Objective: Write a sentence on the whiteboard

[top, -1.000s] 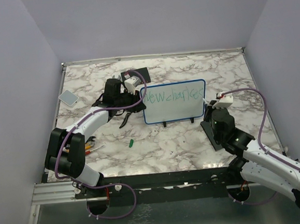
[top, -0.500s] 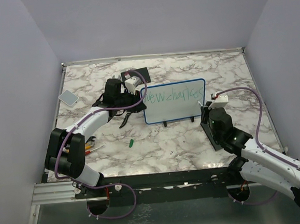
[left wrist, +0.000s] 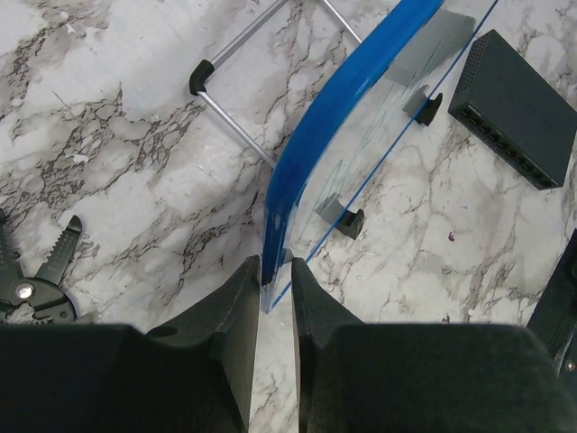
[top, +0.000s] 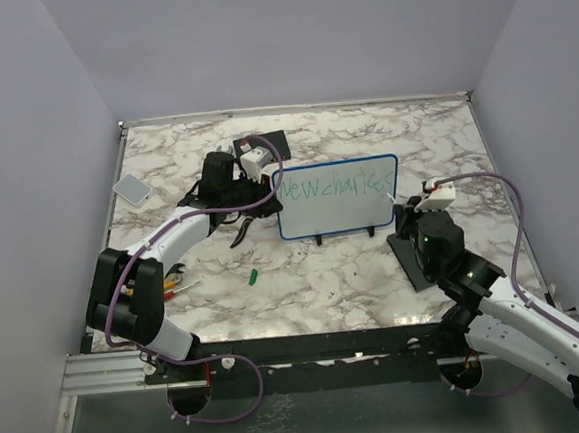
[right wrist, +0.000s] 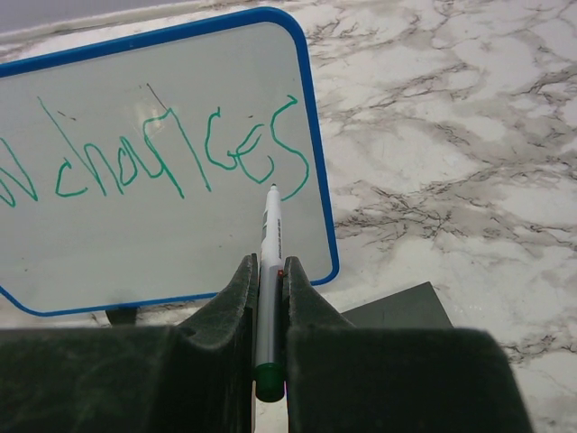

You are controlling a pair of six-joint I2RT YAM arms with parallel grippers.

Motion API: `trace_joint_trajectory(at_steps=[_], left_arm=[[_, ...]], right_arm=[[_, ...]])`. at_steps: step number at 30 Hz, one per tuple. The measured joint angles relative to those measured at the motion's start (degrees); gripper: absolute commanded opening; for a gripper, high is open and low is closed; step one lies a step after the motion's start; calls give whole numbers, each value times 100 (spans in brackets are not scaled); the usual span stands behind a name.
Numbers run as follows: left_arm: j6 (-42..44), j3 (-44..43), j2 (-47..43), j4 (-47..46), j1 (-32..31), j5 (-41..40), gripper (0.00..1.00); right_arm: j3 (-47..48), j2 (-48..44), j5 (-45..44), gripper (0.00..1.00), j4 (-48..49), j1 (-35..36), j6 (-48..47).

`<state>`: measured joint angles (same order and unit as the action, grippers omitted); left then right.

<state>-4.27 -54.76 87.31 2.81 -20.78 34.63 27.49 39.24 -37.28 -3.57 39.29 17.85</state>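
The whiteboard (right wrist: 162, 225) has a smooth, glossy white face in a shiny blue plastic-looking rim, on thin bare-metal legs (left wrist: 242, 129) capped in black. The worktop (top: 324, 274) is smooth, marble-patterned, faintly sheened. The left end effector (left wrist: 275, 266) and right end effector (right wrist: 269, 266) look matt black plastic; the marker (right wrist: 270, 230) is smooth white.

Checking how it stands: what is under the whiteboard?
Small black feet and thin metal legs, resting on the marble table. The left gripper clamps the whiteboard's edge. The table strip right beneath the board is covered by it.
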Motion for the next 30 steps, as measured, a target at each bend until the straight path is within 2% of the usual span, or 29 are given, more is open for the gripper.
trace_joint_trajectory(at_steps=[18, 30], left_arm=[[-181, 0, 0, 0, 0, -39, 21], [-299, 0, 0, 0, -37, -122, 21]], right_arm=[[37, -260, 1521, 1, -232, 0, -140], [37, 83, 2717, 1, 466, 0, -168]])
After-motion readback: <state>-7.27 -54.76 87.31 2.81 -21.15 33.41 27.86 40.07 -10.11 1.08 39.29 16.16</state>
